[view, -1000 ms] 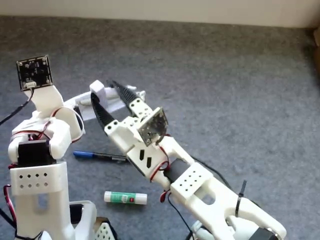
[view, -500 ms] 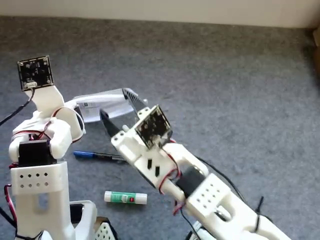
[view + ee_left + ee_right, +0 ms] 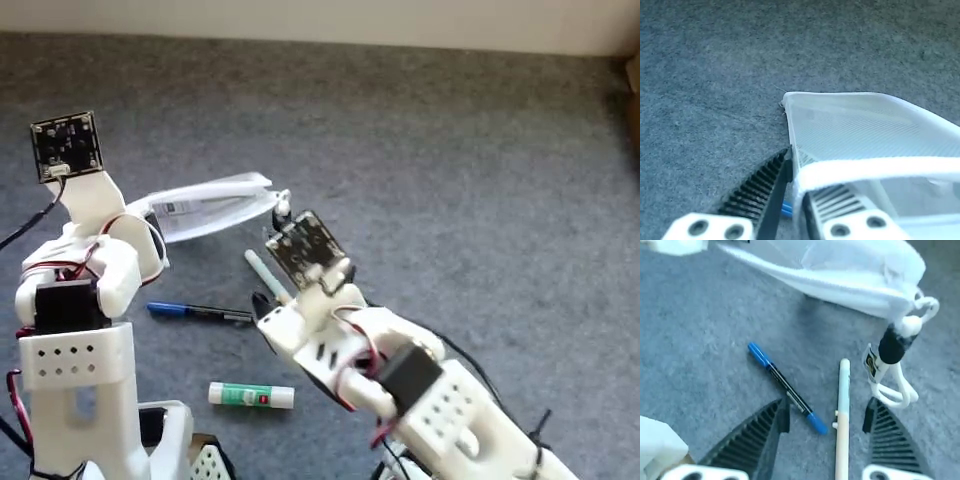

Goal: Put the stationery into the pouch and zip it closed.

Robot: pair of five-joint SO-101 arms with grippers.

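Pouch [image 3: 865, 125] rim within left pincer [image 3: 796, 172]

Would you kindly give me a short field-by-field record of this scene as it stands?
left gripper: jaws shut on pouch rim
right gripper: jaws open above the two pens
pouch: white mesh, held by one edge
blue pen: lying outside pouch
pale pen: lying beside blue pen
glue stick: lying outside pouch, nearer the arm bases
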